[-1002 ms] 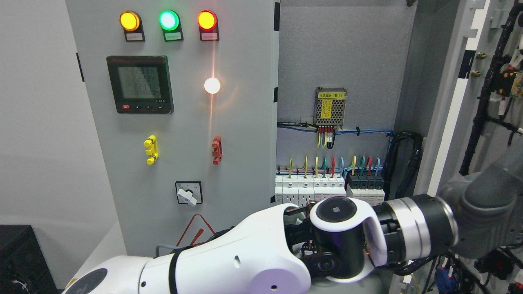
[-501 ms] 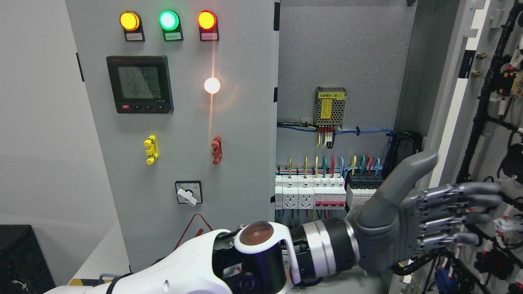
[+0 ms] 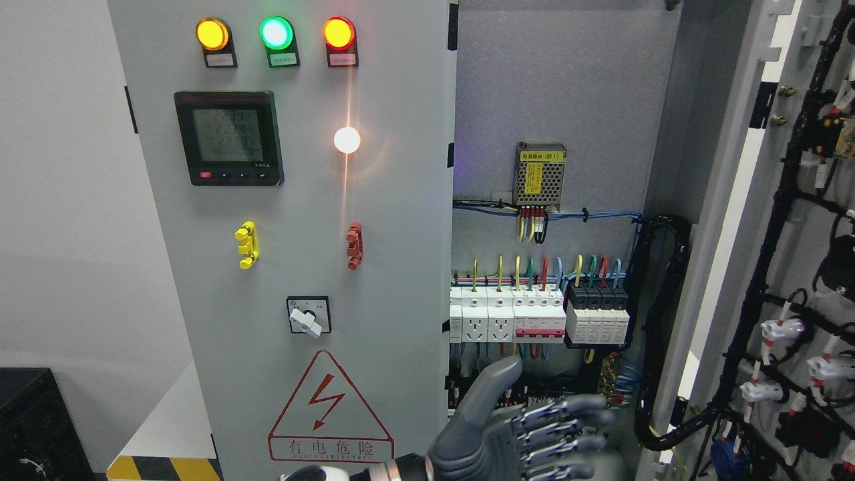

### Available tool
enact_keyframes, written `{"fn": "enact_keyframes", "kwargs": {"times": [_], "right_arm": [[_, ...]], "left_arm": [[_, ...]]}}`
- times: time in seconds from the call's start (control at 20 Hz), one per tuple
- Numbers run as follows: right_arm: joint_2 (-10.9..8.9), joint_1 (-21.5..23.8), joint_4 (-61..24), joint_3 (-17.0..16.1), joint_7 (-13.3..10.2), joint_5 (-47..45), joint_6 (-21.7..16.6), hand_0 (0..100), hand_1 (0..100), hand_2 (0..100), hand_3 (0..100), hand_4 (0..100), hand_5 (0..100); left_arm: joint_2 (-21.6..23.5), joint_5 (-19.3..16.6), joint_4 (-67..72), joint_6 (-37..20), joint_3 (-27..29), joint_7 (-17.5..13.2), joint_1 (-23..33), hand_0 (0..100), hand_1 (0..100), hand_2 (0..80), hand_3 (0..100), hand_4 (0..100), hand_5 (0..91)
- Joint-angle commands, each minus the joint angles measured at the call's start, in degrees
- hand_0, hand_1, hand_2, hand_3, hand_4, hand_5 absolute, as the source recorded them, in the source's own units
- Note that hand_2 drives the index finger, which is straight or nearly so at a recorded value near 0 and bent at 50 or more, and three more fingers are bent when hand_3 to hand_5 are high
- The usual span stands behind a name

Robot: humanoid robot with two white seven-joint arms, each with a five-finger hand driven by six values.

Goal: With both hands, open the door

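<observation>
The grey cabinet's right door (image 3: pixel 729 167) stands swung wide open at the picture's right, its inner face lined with black cables (image 3: pixel 788 200). The left door (image 3: pixel 394 220) is closed and carries three lamps, a meter and a rotary switch. My left hand (image 3: pixel 534 427) shows at the bottom edge, in front of the open compartment and below the breakers (image 3: pixel 534 314). It is open, with its grey fingers (image 3: pixel 578 407) stretched to the right and the thumb (image 3: pixel 501 377) pointing up. It touches neither door. The right arm is out of view.
Inside the cabinet hang a power supply with a yellow label (image 3: pixel 540 175) and coloured wires above the breaker row. A warning triangle (image 3: pixel 328 407) marks the left door's lower part. A dark box (image 3: pixel 40 427) stands at the lower left, beside a yellow-black floor stripe (image 3: pixel 160 467).
My left arm has drawn back, down and to the left, away from the open right door. Only the hand and a bit of wrist now show at the bottom edge.
</observation>
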Motion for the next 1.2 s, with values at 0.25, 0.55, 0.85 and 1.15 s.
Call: {"fn": "enact_keyframes", "kwargs": {"times": [0.25, 0.55, 0.85, 1.15], "right_arm": [[0.0, 0.0, 0.0, 0.0, 0.0, 0.0, 0.0, 0, 0, 0, 0, 0, 0], [0.0, 0.0, 0.0, 0.0, 0.0, 0.0, 0.0, 0, 0, 0, 0, 0, 0], [0.0, 0.0, 0.0, 0.0, 0.0, 0.0, 0.0, 0, 0, 0, 0, 0, 0], [0.0, 0.0, 0.0, 0.0, 0.0, 0.0, 0.0, 0, 0, 0, 0, 0, 0]], "left_arm": [[14.3, -8.6, 0.9, -2.8, 1.7, 0.3, 23.9, 0, 0, 0.0, 0, 0, 0.0], [13.6, -11.7, 7.3, -2.9, 10.3, 0.3, 35.9, 0, 0, 0.0, 0, 0, 0.0], [10.4, -15.7, 15.8, -2.9, 18.1, 0.0, 48.7, 0, 0, 0.0, 0, 0, 0.0], [3.1, -16.1, 31.7, -6.1, 22.2, -0.2, 55.8, 0, 0, 0.0, 0, 0, 0.0]]}}
